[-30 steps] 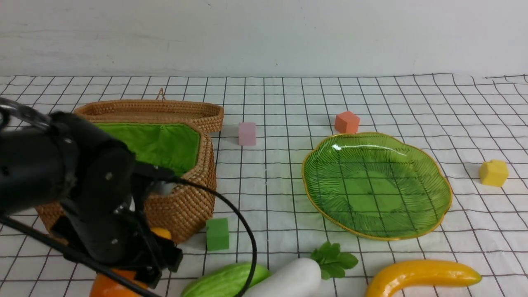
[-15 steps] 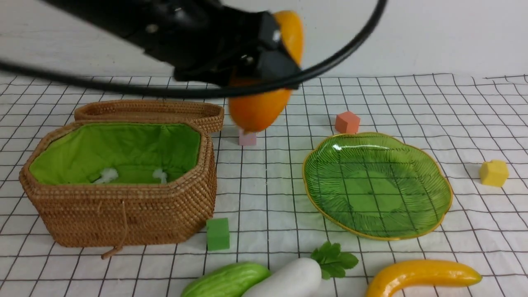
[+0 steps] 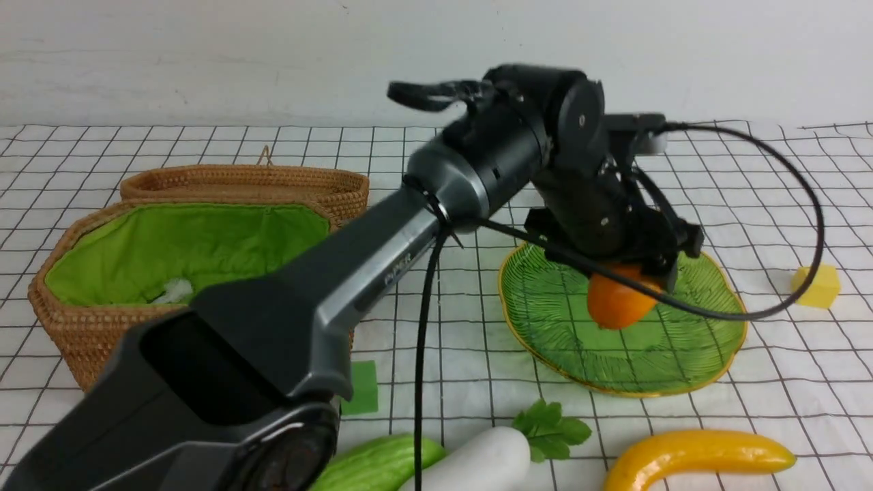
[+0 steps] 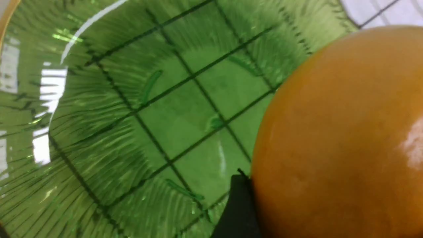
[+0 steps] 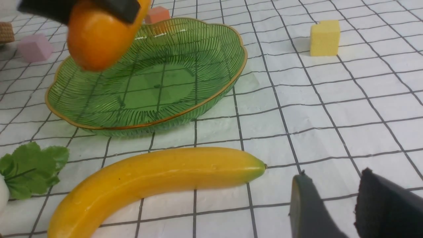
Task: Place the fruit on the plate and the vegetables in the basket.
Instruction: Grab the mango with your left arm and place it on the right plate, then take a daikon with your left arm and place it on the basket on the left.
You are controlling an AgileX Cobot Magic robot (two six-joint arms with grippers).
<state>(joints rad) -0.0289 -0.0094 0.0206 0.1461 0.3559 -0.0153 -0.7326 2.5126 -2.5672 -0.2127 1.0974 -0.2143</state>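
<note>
Our left claw (image 3: 638, 271) clamps the orange-yellow oval toy mango (image 3: 614, 303), which hangs nose-down directly over the wavy gold-rimmed green glass plate (image 3: 668, 354); we judge only a short lowering separates them.

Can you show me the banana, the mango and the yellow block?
banana (image 5: 158, 177): right wrist view, middle of its curved body.
mango (image 3: 610, 307): front view, its bare rounded lower end.
yellow block (image 5: 324, 41): right wrist view, its front face.
</note>
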